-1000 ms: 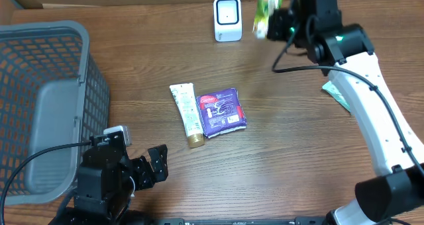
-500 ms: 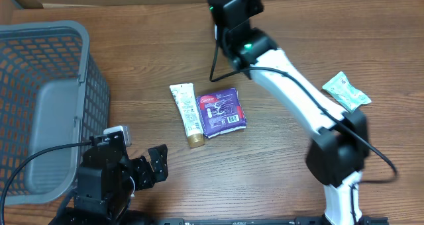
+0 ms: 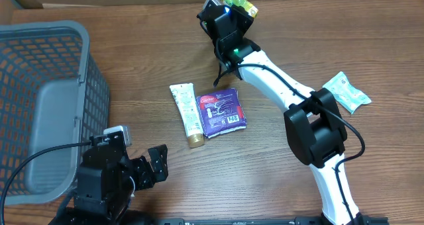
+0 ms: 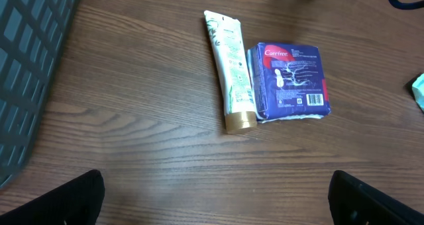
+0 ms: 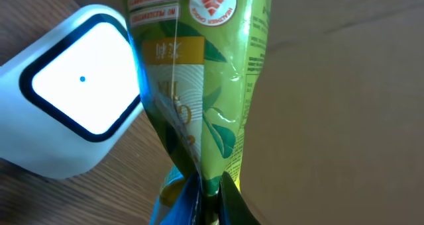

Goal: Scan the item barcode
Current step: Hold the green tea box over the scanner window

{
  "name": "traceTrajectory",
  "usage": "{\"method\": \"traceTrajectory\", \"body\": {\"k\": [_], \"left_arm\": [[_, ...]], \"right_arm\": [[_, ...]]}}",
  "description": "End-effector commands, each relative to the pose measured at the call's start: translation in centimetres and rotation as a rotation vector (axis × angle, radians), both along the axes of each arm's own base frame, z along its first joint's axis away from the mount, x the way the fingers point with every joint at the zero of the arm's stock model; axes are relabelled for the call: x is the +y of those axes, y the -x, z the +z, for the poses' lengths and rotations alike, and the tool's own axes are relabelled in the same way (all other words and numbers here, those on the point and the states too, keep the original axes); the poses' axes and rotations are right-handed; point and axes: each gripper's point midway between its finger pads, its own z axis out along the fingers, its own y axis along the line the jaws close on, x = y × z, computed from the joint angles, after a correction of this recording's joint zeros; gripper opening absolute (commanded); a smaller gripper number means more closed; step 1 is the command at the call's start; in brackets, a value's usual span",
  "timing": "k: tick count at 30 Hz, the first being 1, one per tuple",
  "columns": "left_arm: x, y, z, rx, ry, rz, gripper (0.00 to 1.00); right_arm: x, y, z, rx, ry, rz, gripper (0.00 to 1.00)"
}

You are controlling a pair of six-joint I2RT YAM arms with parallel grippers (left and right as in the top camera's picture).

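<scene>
Two arms, one item in hand. Right pincer [image 5: 209, 195] closed on an end seam of a green packet [image 5: 199, 86], held just beside the white scanner [image 5: 73, 112] at the far edge of the bench [image 3: 132, 79]; whether packet and scanner touch cannot be told. Left pincer [image 4: 218, 202] wide open and empty, high over the near bench — well apart from the tube [image 4: 230, 73] and purple pack [image 4: 291, 83], which lie side by side at centre. Basket [image 3: 40, 99] at left; pale sachet [image 3: 346, 92] at right. Handling, as judged: a light, soft film packet, crinkly and probably slippery, so it folds and twists easily. Best held by a sealed edge — flat and stiffer — leaving the printed face free to turn toward the scanner window.
</scene>
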Motion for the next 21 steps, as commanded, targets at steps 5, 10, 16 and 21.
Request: {"method": "traceTrajectory", "body": {"k": [5, 10, 16, 21], "left_arm": [[-0.1, 0.2, 0.1, -0.008, 0.01, -0.003, 1.0], [-0.1, 0.2, 0.1, -0.008, 0.01, -0.003, 1.0], [-0.1, 0.2, 0.1, -0.008, 0.01, -0.003, 1.0], [-0.1, 0.2, 0.1, -0.008, 0.01, -0.003, 1.0]], "right_arm": [[-1.6, -2.6, 0.4, -0.046, -0.01, 0.028, 0.04], [-1.1, -3.0, -0.3, -0.044, 0.002, 0.059, 0.04], [-0.8, -3.1, -1.5, -0.03, 0.002, 0.071, 0.04], [-0.7, -3.2, -1.3, -0.042, -0.004, 0.07, 0.04]]}}
